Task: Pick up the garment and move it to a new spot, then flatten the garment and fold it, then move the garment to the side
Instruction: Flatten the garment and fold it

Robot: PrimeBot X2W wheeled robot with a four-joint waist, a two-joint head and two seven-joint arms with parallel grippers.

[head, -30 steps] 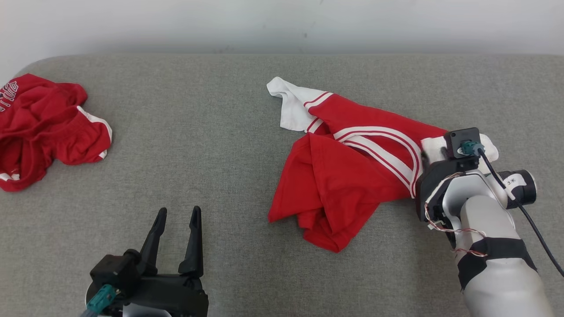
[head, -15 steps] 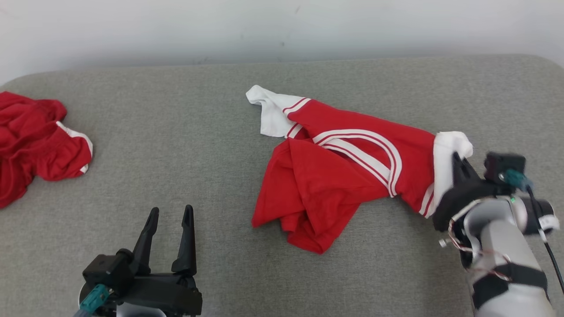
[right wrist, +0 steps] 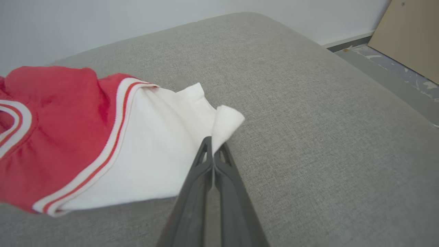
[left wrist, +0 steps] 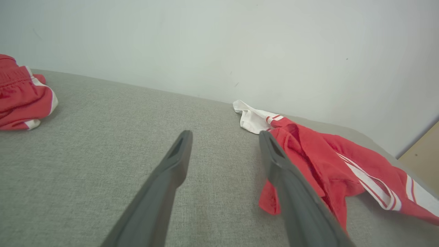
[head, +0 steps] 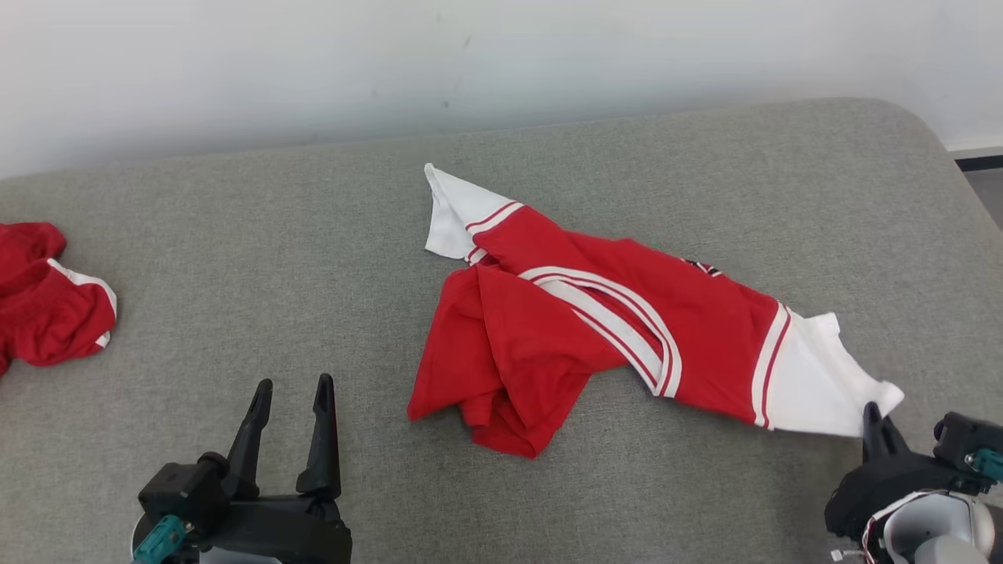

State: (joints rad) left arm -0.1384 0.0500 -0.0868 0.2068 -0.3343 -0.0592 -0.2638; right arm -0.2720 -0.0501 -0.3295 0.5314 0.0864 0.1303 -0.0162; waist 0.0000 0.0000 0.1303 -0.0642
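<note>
The garment (head: 595,329) is a red shirt with white sleeves and white-striped trim, lying crumpled across the middle of the grey cushion; it also shows in the left wrist view (left wrist: 329,164) and the right wrist view (right wrist: 68,137). My right gripper (head: 876,413) sits at the lower right, shut on the tip of the garment's white sleeve (right wrist: 224,120), its fingers (right wrist: 205,164) pinched together. My left gripper (head: 291,390) stands open at the lower left, well clear of the garment, with nothing between its fingers (left wrist: 175,161).
A second red garment (head: 47,313) lies bunched at the far left of the grey cushion (head: 235,258). A pale wall runs behind. The cushion's right edge drops to a floor (right wrist: 394,72) with a tan board (right wrist: 408,34).
The right gripper closed on the white sleeve and pulled it toward the lower right, stretching the garment out. The head view also swung to the right. The left gripper stayed open.
</note>
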